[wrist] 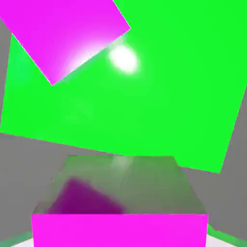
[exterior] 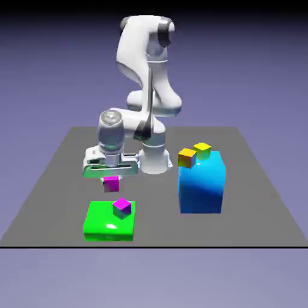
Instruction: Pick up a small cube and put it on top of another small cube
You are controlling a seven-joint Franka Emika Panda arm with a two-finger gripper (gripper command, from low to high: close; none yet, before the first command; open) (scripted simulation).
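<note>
Between the tips of our pincer (exterior: 110, 178) we hold the small pink cube (exterior: 110, 184) clamped, lifted off the table (exterior: 54, 174). Just below sits a second pink-topped cube (exterior: 122, 207) on a flat green block (exterior: 102, 222); well apart stands a tall blue block (exterior: 202, 183).

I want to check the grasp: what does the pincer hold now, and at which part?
The pincer holds the small magenta-pink cube by its upper sides, lifted above the green block.
</note>
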